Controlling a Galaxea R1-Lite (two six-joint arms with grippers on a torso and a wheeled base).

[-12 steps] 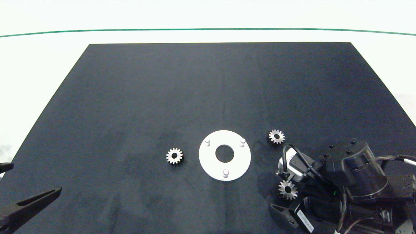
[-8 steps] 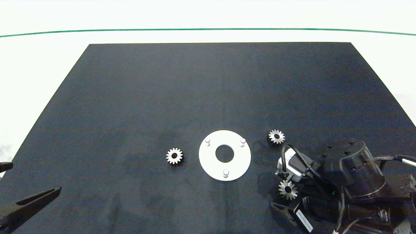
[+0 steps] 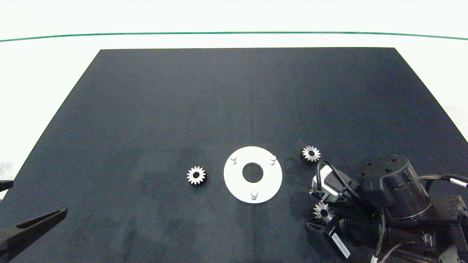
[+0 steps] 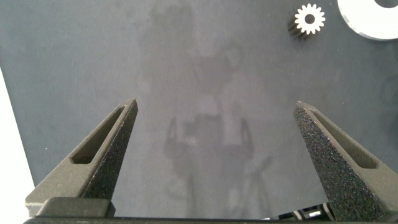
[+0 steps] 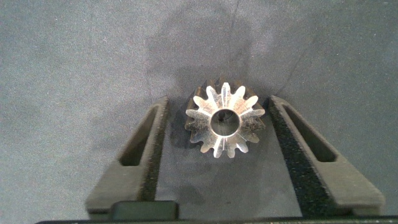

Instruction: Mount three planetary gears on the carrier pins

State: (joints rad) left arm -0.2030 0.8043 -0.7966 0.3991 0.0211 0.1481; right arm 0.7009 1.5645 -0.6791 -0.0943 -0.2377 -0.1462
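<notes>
Resting at the near left edge of the dark surface (image 3: 146,109), the left claw (image 4: 214,155) stood wide and held nothing. One gear (image 3: 196,175) lay just left of the white disc (image 3: 268,184) with its three bare pins (image 3: 254,193), another gear (image 3: 311,153) lay to its right. Nearer, the right claw (image 5: 216,146) straddled the third gear (image 5: 225,120), fingers (image 5: 146,155) apart on either side, not yet gripping.

Setting: robotics lab or test bench. Evidence: bare white surface (image 3: 234,18) marked with a thin green line (image 3: 234,33); dark work mat (image 3: 234,109); loose machine parts only, no household items.
</notes>
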